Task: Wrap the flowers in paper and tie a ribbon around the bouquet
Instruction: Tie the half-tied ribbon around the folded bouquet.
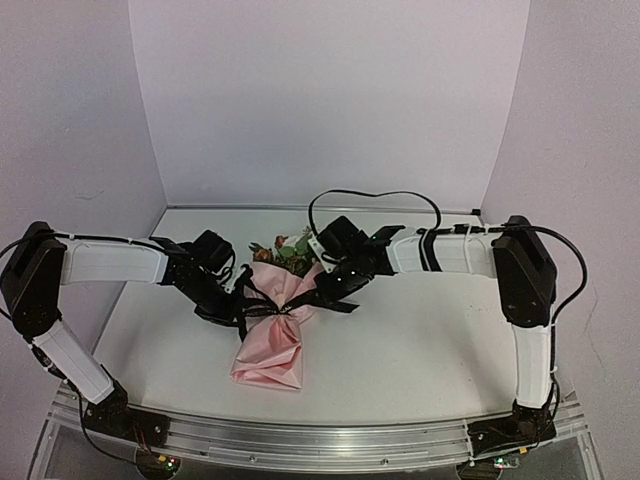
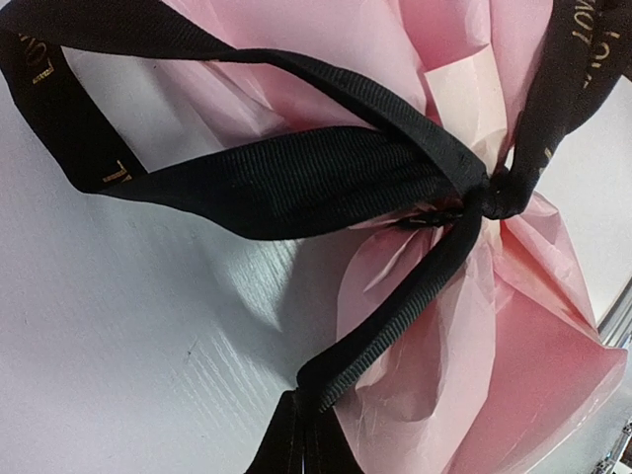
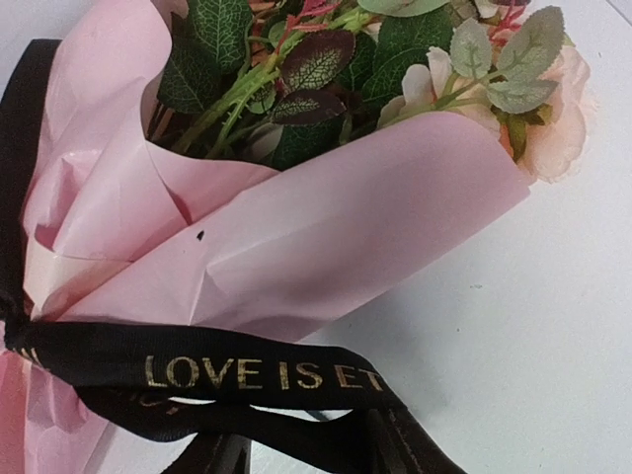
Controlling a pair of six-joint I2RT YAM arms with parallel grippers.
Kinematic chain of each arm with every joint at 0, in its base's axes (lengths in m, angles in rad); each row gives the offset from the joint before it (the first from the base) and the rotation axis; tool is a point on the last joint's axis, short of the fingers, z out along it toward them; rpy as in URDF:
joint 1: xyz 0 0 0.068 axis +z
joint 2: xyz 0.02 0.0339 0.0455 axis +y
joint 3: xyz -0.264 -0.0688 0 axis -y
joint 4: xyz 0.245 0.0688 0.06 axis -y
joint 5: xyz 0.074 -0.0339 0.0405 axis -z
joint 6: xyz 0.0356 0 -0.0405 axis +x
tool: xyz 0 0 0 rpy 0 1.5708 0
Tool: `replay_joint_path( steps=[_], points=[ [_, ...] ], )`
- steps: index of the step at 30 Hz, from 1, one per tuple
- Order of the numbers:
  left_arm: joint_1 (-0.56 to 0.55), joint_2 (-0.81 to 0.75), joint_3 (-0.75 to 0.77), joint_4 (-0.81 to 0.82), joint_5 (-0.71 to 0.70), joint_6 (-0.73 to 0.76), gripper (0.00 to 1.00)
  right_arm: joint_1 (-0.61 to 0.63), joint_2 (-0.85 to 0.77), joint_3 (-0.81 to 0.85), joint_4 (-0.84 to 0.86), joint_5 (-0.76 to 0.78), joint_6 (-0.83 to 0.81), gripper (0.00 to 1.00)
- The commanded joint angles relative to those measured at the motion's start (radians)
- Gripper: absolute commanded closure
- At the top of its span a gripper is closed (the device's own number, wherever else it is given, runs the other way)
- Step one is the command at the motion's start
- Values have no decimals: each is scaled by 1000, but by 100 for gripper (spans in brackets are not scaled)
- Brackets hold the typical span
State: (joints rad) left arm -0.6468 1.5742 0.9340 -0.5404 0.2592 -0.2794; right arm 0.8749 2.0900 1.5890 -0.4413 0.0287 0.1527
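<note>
Bouquet (image 1: 270, 345): paper (image 3: 326, 227) is wrapping flowers (image 3: 296, 69), ribbon (image 2: 296, 183) bow is cinching it. Left gripper (image 1: 238, 300) is pinching a tail; right gripper (image 1: 333, 287) is standing spread; only release is remaining.

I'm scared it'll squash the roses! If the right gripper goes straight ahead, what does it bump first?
Probably the ribbon stretched across just ahead of the right gripper, then the pink paper behind it. The roses sit farther on, though depth is hard to judge.
</note>
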Motion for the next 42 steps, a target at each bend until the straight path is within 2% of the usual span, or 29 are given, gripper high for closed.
replay_joint_path(
  steps=[1, 6, 11, 17, 21, 25, 30, 36, 42],
  points=[
    [6, -5, 10, 16, 15, 13, 100, -8, -123, -59, -4, -29, 2, 56],
    [6, -9, 7, 16, 15, 13, 100, -19, -168, -141, 19, -200, -85, 51],
    [6, -5, 10, 20, 24, 12, 100, -38, -141, -141, 32, -269, -134, 40],
    [6, -1, 15, 16, 22, 16, 100, -67, -126, -135, 27, -212, -96, 46],
    [6, 4, 21, 8, 24, 21, 100, -72, -100, -121, -8, -202, -141, 52],
    [6, -1, 21, 6, 26, 23, 100, -81, -77, -84, -110, -122, -140, 50],
    [6, 5, 27, 6, 30, 23, 100, -79, 17, 72, -309, 0, -18, 50],
    [5, 5, 27, 11, 39, 21, 100, -67, 98, 204, -453, 103, 201, 44],
    [5, -1, 15, 21, 44, 23, 100, -21, 142, 297, -520, 179, 296, 38]
  ],
)
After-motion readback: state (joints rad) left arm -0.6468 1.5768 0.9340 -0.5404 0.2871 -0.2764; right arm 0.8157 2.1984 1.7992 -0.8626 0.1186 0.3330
